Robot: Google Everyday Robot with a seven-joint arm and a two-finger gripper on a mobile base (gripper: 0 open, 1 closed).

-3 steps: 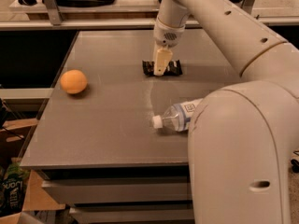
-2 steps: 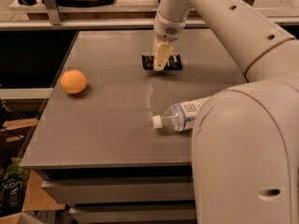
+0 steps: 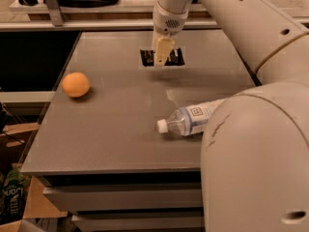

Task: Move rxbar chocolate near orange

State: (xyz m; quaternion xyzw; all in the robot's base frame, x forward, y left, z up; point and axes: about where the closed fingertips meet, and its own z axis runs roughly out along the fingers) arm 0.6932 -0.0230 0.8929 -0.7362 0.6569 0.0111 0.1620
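Arm (image 3: pixel 251 168): the largest item on my screen. Its pale shell fills the lower right and reaches up and over to the far side.

Table (image 3: pixel 120 124): grey top, carries everything below.

Water bottle (image 3: pixel 193 120): clear, lying on its side, cap toward the left. Its base end is hidden behind the arm.

Orange (image 3: pixel 76 84): sits alone near the left edge.

Rxbar chocolate (image 3: pixel 177 57): dark wrapper, at the far middle of the table, well apart from the orange. It hangs just above the surface.

Gripper (image 3: pixel 161 59): pointing down over the middle of the bar. The jaws look clamped across it, with the pale fingers (image 3: pixel 163 50) covering its centre.

Progress, as I judge it: grasp made, carry to the left not yet done and release beside the fruit outstanding.
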